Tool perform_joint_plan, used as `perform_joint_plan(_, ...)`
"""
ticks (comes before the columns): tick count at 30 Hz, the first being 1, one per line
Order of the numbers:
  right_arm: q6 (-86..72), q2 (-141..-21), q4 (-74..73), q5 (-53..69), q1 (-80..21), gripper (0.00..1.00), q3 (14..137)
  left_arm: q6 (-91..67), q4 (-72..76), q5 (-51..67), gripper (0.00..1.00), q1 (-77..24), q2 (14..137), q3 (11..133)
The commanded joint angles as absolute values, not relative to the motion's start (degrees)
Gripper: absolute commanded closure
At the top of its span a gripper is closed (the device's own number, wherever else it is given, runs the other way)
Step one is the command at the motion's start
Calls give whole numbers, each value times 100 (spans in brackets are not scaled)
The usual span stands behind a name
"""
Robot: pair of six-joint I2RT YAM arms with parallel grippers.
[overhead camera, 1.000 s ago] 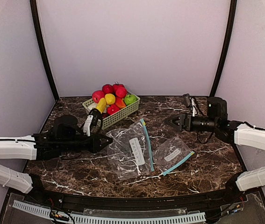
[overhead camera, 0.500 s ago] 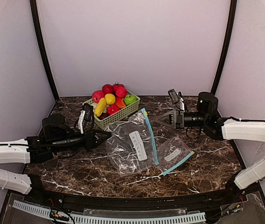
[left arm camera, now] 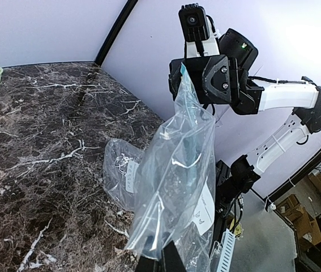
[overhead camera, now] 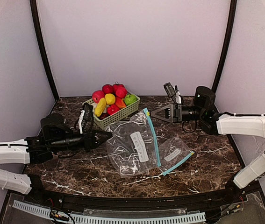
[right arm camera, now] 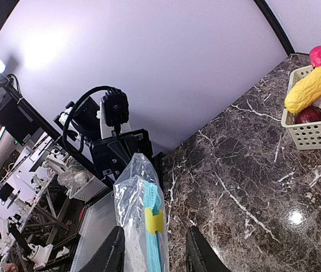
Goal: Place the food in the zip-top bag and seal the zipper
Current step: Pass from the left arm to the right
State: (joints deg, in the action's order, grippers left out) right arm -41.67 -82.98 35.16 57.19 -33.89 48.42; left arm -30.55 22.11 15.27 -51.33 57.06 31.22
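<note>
The food [overhead camera: 111,99], glossy toy fruits and vegetables in red, yellow, orange and green, is piled in a pale green basket [overhead camera: 123,113] at the back left. A clear zip-top bag [overhead camera: 134,142] with a teal zipper [overhead camera: 153,137] is raised between the arms. My left gripper [overhead camera: 107,136] [left arm camera: 159,262] is shut on its left edge. My right gripper [overhead camera: 153,113] [right arm camera: 154,231] is at the far end of the zipper. Its fingers [right arm camera: 114,252] straddle the zipper and its yellow slider [right arm camera: 153,221], still apart, with a gap on the right side.
A second clear zip-top bag [overhead camera: 172,153] [left arm camera: 123,169] with a teal zipper lies flat on the marble table [overhead camera: 76,168], right of the held one. The basket [right arm camera: 313,133] sits close behind the left arm. Walls enclose the table's back and sides.
My right gripper moved left to the bag's zipper end and its jaws narrowed. My left gripper, shut throughout, drew the bag's left edge up and back, lifting the bag.
</note>
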Motion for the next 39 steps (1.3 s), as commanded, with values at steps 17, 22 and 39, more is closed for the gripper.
perform_joint_plan(17, -4372, -8523, 4052, 5968, -3586, 89, 5054, -3073, 2381, 1711, 99, -5159, 5720, 3128)
perform_joint_plan(22, -4355, -8492, 4059, 5904, -3588, 97, 5030, -3068, 2327, 1710, 99, -5159, 5734, 3122)
perform_joint_plan(39, -3321, -8070, 2513, 5556, -3616, 100, 5198, -2282, -378, 636, 2, -5142, 5195, 3980)
